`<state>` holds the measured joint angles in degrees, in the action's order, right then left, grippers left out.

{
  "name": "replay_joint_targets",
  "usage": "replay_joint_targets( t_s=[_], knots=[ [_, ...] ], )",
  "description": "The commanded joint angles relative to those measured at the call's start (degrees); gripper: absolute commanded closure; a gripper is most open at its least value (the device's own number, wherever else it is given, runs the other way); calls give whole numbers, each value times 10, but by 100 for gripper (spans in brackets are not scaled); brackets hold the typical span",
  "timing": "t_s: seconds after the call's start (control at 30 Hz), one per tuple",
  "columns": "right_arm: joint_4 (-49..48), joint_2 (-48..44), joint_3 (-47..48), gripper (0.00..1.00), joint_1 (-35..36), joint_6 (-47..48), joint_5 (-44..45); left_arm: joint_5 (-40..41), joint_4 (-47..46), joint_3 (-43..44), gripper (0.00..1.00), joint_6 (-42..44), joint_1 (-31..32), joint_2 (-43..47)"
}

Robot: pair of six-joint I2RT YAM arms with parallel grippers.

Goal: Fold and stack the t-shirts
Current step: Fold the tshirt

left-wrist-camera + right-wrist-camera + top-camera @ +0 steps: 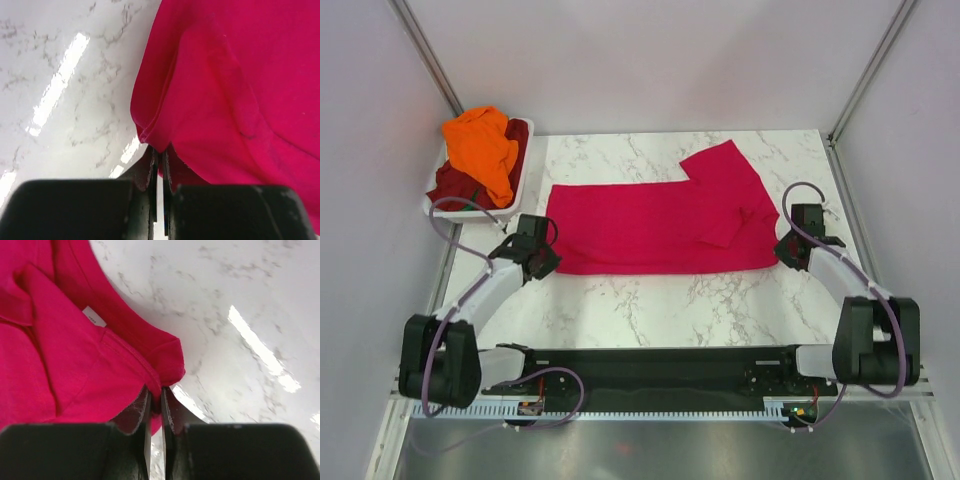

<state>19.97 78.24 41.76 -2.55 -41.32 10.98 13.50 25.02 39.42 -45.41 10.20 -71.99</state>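
A crimson-pink t-shirt [655,225] lies spread flat across the middle of the marble table, one sleeve pointing to the far right. My left gripper [552,262] is at its near left corner, shut on a pinch of the cloth [160,147]. At the near right corner, my right gripper [782,250] is shut on the hem [162,385] by the shoulder; a small white neck label [94,316] shows nearby. An orange t-shirt [485,148] and a dark maroon t-shirt [455,185] are heaped in the basket at the far left.
A white plastic basket [523,175] sits at the table's far left corner, close to the left arm. Grey walls enclose the table on three sides. Bare marble [660,310] lies between the shirt and the arm bases.
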Motion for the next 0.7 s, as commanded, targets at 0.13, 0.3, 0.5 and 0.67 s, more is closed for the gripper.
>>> replay_joint_targets(
  t_s=[0.13, 0.3, 0.5, 0.67],
  knots=[
    [117, -143, -54, 96, -20, -20, 48, -94, 78, -84, 94, -40, -4, 119],
    [144, -220, -72, 11, -21, -21, 12, -206, 95, -123, 21, -83, 48, 216],
    [110, -253, -33, 10, -7, 0, -99, -171, 157, 20, 0, 13, 62, 285],
    [25, -186, -38, 26, 81, -18, -107, -73, 205, 118, 0, 136, 62, 254]
  ],
)
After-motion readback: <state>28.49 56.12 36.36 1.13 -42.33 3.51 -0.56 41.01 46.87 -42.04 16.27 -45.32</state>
